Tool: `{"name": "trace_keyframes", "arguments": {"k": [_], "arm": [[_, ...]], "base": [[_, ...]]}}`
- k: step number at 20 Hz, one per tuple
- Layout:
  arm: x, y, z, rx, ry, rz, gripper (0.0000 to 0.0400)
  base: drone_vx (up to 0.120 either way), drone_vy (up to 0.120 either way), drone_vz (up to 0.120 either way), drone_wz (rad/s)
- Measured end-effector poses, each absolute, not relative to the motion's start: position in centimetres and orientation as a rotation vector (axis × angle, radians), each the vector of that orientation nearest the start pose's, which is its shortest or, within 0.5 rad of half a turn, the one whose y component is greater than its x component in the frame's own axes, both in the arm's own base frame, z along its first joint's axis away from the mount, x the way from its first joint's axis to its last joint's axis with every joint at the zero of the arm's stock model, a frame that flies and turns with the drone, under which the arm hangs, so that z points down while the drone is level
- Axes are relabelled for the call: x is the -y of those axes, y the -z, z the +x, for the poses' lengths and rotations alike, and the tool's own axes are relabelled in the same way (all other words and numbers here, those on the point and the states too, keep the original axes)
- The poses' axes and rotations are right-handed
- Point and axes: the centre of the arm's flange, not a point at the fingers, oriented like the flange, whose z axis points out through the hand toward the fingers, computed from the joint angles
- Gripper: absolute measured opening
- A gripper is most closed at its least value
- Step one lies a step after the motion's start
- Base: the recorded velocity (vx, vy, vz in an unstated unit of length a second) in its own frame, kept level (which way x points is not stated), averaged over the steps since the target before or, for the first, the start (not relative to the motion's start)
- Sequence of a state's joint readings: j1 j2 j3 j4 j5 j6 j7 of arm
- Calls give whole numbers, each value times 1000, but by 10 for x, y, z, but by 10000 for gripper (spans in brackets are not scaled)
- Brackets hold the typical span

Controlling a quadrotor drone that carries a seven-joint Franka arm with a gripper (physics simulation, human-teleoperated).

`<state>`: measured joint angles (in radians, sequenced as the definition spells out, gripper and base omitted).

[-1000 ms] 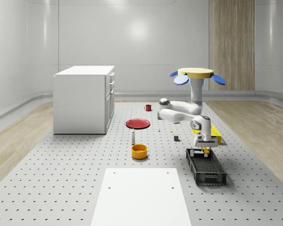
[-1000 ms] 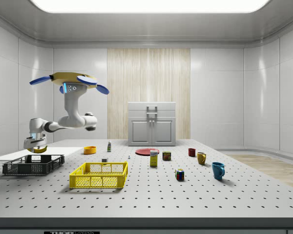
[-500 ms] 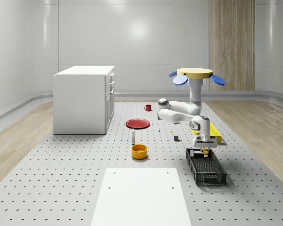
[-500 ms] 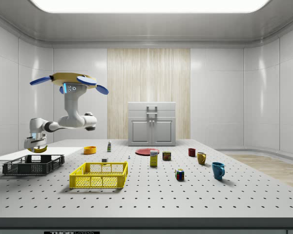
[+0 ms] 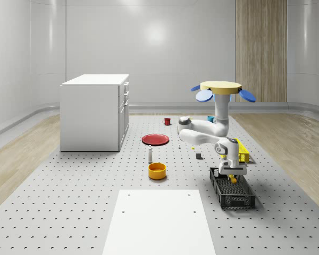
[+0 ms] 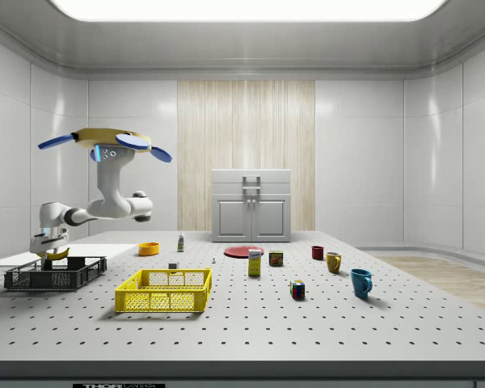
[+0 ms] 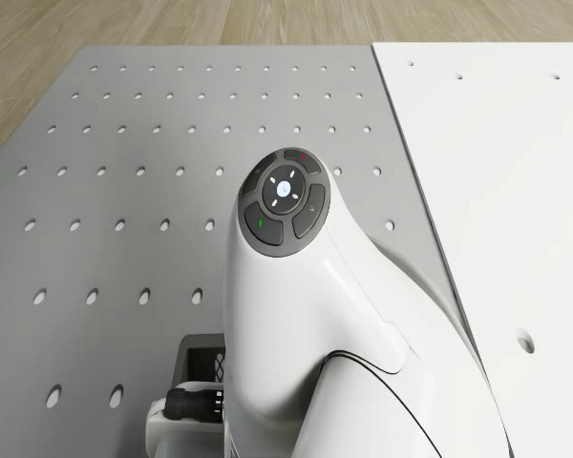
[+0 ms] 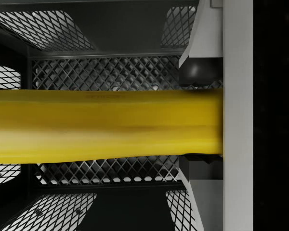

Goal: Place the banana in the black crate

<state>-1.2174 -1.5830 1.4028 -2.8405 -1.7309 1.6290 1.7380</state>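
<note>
drone (image 5: 220,86): hovering above tabletop (image 5: 85,196), beside crate (image 5: 233,190)
hand (image 5: 231,173): clamped on banana (image 8: 101,126) (held over crate's far end)

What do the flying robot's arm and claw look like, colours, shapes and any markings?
The arm is glossy white, built of rounded segments with grey joint bands. One link carries a dark round button pad with a pale centre and tiny red and green marks. The drone has a flat yellow disc body and blue rotor blades. The claw is white; its fingers are pale grey slabs with dark pads.
</note>
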Motion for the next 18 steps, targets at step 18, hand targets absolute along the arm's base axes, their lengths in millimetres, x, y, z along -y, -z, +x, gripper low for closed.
{"name": "trace_keyframes", "arguments": {"k": [18], "arm": [[0, -553, 317, -2, -818, -4, 189]], "base": [[0, 0, 0, 0]]}}
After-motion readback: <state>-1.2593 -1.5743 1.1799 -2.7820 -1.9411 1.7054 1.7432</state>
